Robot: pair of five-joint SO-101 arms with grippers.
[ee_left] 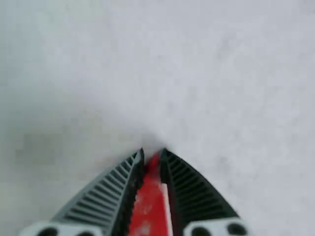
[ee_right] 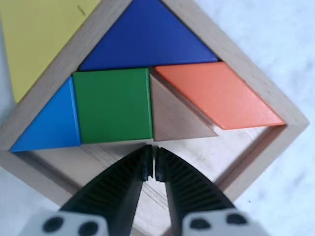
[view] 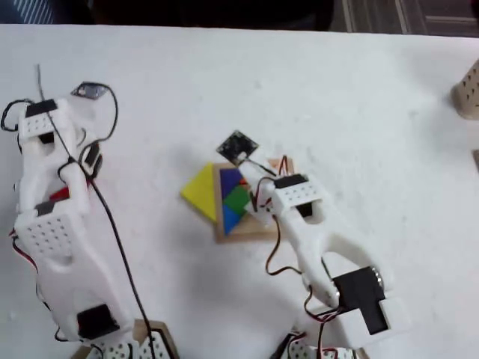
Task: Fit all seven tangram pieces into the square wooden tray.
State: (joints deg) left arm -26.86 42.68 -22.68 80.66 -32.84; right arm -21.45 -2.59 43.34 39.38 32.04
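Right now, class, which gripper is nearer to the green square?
The right. The right gripper hangs over the bare floor of the tray, just beside the green square; the left gripper, clamping a red piece, sits far off across the table.

From above, the right arm (view: 323, 233) hides the 3 o'clock side of the tray (view: 238, 236), and the left arm (view: 52, 232) covers most of the red piece (view: 60, 194). The right wrist view cuts off the yellow piece (ee_right: 34, 44).

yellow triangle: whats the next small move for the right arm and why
Probably open the right gripper and shift it to the yellow triangle: its jaws are shut on nothing above the bare part of the tray, while that triangle lies outside the rim, not yet fitted.
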